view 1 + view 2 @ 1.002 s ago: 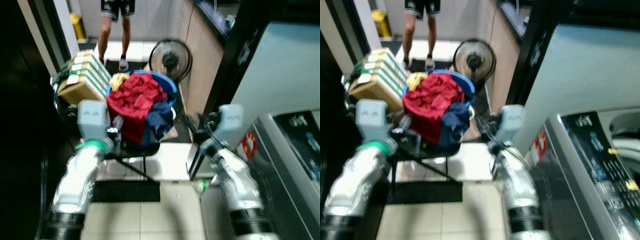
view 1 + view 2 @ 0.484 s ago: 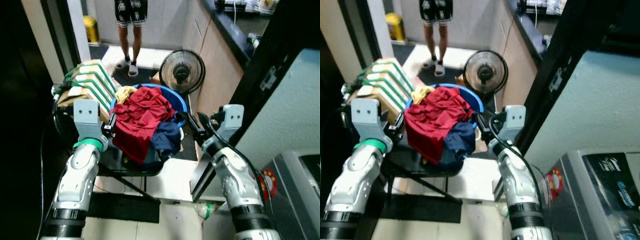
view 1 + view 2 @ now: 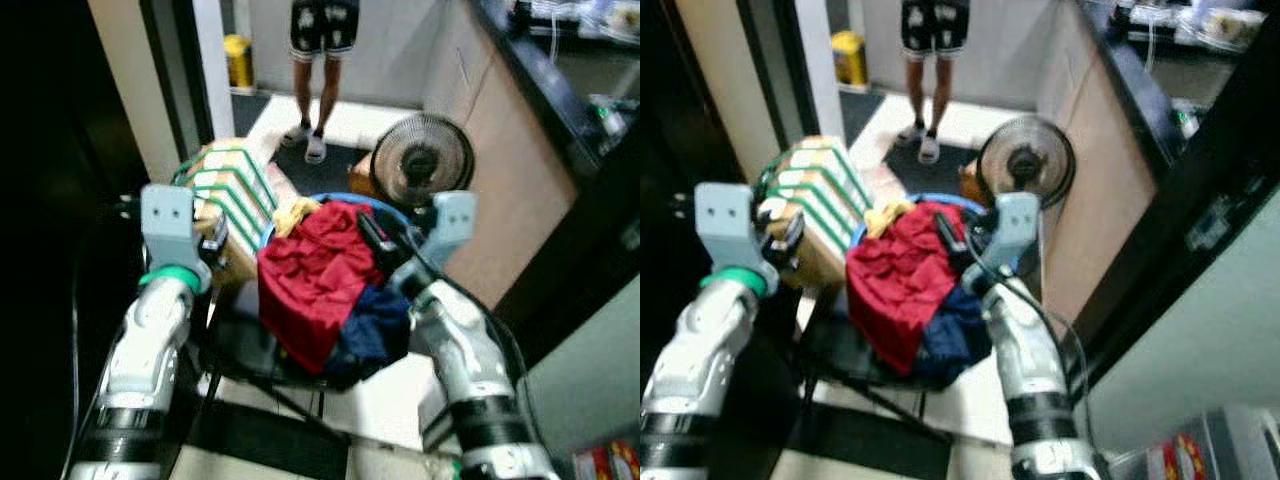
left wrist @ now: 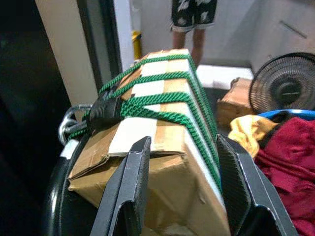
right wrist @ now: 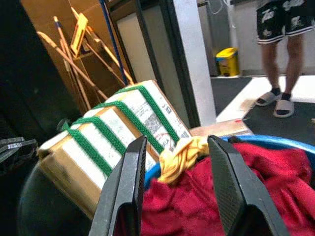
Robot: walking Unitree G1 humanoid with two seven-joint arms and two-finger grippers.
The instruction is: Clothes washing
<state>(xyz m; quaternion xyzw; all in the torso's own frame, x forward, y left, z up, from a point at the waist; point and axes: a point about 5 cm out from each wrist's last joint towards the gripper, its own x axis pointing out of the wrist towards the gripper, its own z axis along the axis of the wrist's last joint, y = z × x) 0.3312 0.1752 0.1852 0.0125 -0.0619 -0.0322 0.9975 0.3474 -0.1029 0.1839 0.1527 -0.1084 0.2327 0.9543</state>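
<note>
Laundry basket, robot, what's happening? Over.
Both grippers open, empty: left gripper, right gripper. Blue round plastic basket heaped with red clothes. Green-strapped cardboard box alongside.

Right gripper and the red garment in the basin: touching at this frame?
Cannot tell. In the right wrist view the right gripper, fingers open, overlaps the red garment, but neither contact nor gap shows plainly; the eye views are blurred.

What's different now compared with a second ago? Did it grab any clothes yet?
Not yet. The camera has swung away from the washing machine. The right gripper has reached forward over the red garment in the blue basin, jaws open, holding nothing. The left gripper stays open by the strapped cardboard box. Clothes pile and fan unchanged.
</note>
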